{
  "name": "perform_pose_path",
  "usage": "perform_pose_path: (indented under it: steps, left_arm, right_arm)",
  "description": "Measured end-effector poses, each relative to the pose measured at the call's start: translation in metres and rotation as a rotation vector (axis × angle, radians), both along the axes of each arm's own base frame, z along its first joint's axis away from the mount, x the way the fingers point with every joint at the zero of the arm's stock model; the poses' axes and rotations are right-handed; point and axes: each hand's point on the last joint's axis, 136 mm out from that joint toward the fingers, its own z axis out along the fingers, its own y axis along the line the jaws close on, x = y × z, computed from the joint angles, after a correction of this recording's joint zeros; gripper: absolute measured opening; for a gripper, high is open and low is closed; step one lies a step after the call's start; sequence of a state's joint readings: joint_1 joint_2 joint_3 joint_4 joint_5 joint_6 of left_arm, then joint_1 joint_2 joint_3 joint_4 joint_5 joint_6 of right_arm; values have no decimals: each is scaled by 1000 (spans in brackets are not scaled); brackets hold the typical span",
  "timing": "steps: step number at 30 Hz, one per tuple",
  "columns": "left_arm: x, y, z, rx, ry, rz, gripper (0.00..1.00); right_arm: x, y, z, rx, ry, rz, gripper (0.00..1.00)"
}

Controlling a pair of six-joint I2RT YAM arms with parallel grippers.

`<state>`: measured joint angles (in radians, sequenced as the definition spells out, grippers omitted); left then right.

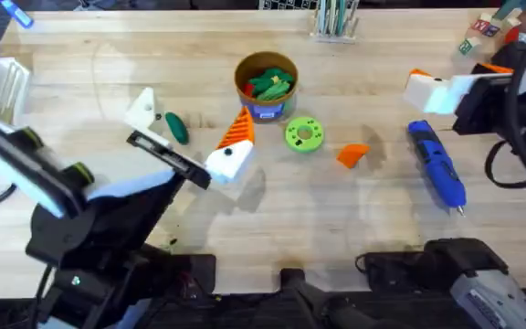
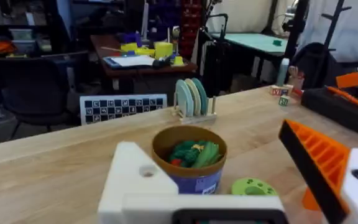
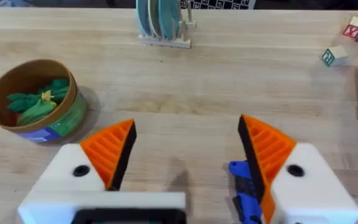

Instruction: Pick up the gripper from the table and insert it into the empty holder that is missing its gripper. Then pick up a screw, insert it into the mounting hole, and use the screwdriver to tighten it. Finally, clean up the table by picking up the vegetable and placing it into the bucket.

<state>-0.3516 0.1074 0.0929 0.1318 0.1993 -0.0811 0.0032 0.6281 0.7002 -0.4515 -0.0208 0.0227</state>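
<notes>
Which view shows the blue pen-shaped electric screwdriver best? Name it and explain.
Overhead: the blue pen-shaped electric screwdriver lies whole on the wooden table, metal tip toward the arms' bases. The right wrist view catches just one blue end between its fingers.

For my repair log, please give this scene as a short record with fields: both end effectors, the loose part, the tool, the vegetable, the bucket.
left end effector: open; one white holder has no pad, the other carries an orange one
right end effector: open; both orange pads fitted
orange gripper wedge: loose on the table, between green disc and screwdriver
screwdriver: lying on the table
vegetable: on the table, beside the empty holder
bucket: upright, green toys inside
</notes>
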Motion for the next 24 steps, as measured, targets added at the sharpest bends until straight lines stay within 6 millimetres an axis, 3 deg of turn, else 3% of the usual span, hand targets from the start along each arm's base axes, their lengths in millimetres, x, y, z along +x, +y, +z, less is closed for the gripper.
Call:
perform_pose_path:
  steps: [4, 11, 24]
  left_arm:
    - [-4, 4, -8, -13, -35, -5, 986]
    - [-3, -1, -64, 45, 172, -39, 987]
    - [-4, -2, -65, 44, 177, -42, 985]
  right_arm:
    - [0, 0, 0, 0, 0, 0, 991]
    - [0, 0, 0, 0, 0, 0, 991]
    - [0, 0, 0, 0, 1, 0, 991]
